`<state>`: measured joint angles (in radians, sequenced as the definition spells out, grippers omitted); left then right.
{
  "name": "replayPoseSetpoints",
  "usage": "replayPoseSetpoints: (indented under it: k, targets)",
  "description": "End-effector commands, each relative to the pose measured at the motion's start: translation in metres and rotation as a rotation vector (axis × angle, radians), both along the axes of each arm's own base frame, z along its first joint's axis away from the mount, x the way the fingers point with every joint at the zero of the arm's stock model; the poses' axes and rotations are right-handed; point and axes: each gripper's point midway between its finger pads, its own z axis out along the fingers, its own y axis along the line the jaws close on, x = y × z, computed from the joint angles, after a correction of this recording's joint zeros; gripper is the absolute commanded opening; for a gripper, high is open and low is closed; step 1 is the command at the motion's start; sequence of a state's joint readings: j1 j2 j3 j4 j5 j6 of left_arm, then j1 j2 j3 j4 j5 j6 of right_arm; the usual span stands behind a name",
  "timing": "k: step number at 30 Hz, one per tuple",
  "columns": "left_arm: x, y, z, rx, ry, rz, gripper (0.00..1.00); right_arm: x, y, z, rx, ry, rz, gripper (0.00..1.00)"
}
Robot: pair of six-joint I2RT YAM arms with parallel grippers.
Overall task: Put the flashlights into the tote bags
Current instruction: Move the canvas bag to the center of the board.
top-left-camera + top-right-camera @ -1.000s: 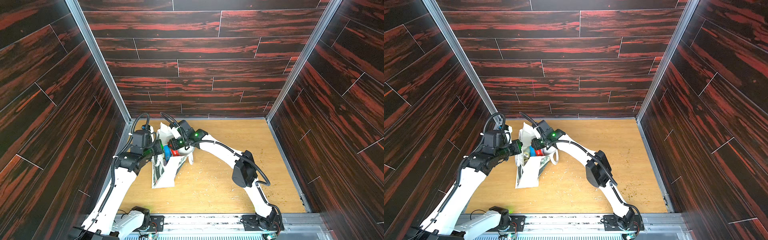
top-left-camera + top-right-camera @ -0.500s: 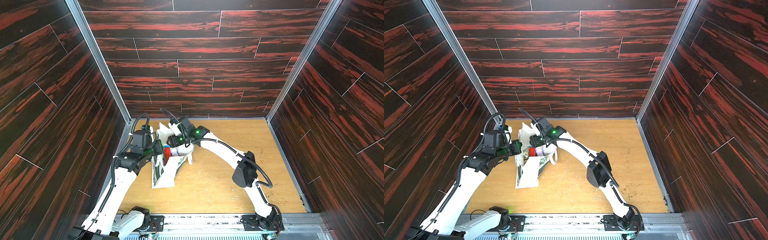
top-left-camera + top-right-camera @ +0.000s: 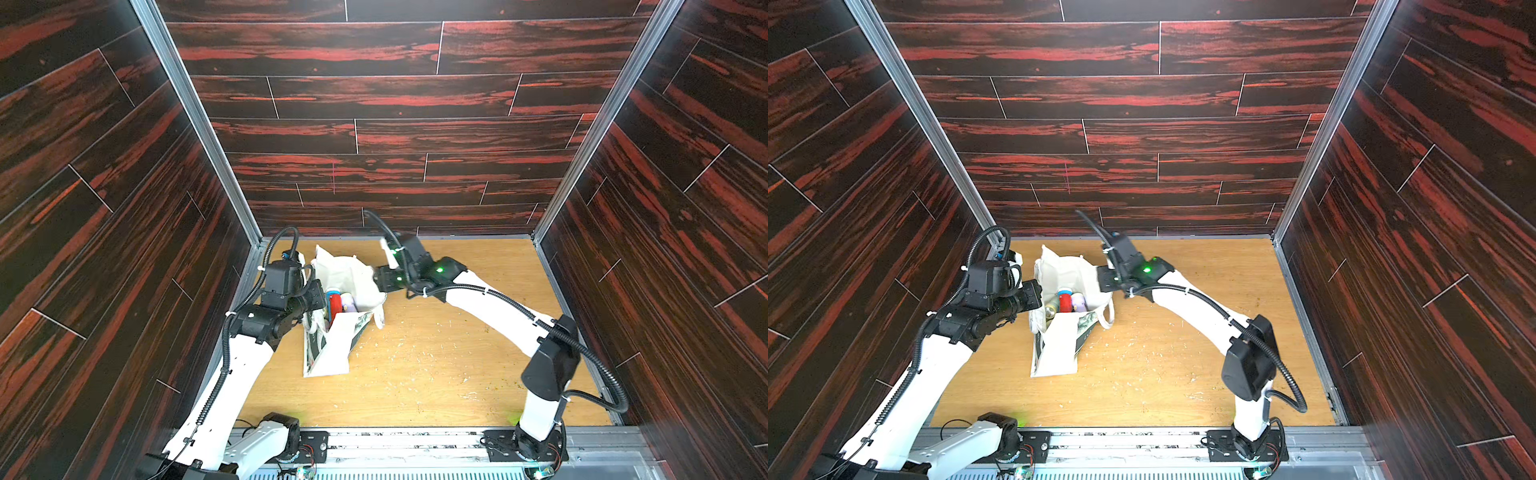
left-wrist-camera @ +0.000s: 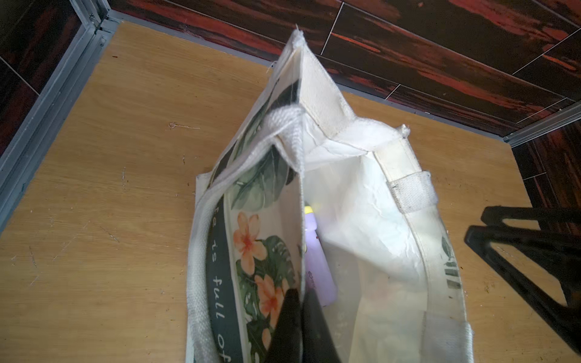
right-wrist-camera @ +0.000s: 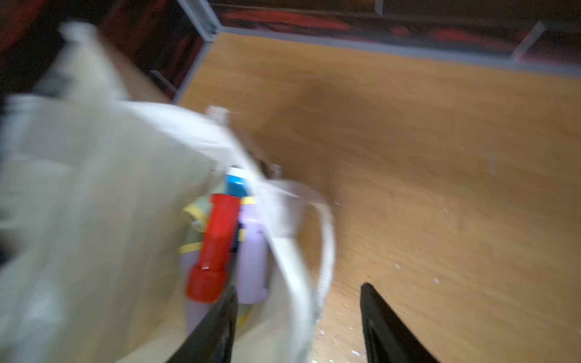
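The off-white tote bag (image 3: pixel 332 345) (image 3: pixel 1059 345) stands open at the table's left, its flower print and lettering (image 4: pixel 251 251) facing outward. My left gripper (image 4: pixel 300 295) (image 3: pixel 320 295) is shut on the printed side's rim. Inside lie several flashlights: a red one (image 5: pixel 217 245) (image 3: pixel 332 305), a blue one (image 5: pixel 235 185) and lilac ones (image 5: pixel 251 251) (image 4: pixel 317 261). My right gripper (image 5: pixel 298 287) (image 3: pixel 380 278) hangs open at the bag's right rim. One finger sits inside the mouth and the other over the table. The rim and a handle loop (image 5: pixel 323 251) pass loosely between them.
The wooden table (image 3: pixel 436 365) carries pale crumbs in front of and to the right of the bag. Dark wood-look walls close in the left, back and right. A metal rail (image 3: pixel 415 440) with both arm bases runs along the front edge.
My right gripper opened and drew back to the right, out of the bag's mouth. The red flashlight now rests in the bag. My left gripper has kept its hold on the rim.
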<state>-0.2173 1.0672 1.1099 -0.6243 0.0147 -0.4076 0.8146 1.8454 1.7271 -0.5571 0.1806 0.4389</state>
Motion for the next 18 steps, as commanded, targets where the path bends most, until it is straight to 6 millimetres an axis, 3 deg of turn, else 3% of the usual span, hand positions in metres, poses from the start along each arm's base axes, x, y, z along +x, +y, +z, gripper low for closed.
replayPoseSetpoints:
  k: [1, 11, 15, 18]
  targets:
    - [-0.004, 0.002, -0.004, 0.022, 0.021, -0.002, 0.0, -0.004, 0.001, -0.009, 0.043, 0.045, -0.009, 0.62]
    - [-0.004, 0.002, -0.004, 0.021, 0.021, -0.003, 0.0, -0.007, 0.028, -0.037, 0.095, 0.146, 0.067, 0.59]
    - [-0.002, 0.0, -0.003, 0.017, 0.023, -0.006, 0.0, -0.003, 0.033, -0.05, 0.096, 0.192, 0.062, 0.52]
    - [-0.002, 0.0, -0.004, 0.017, 0.027, -0.007, 0.0, 0.0, 0.034, -0.051, 0.091, 0.2, 0.052, 0.39]
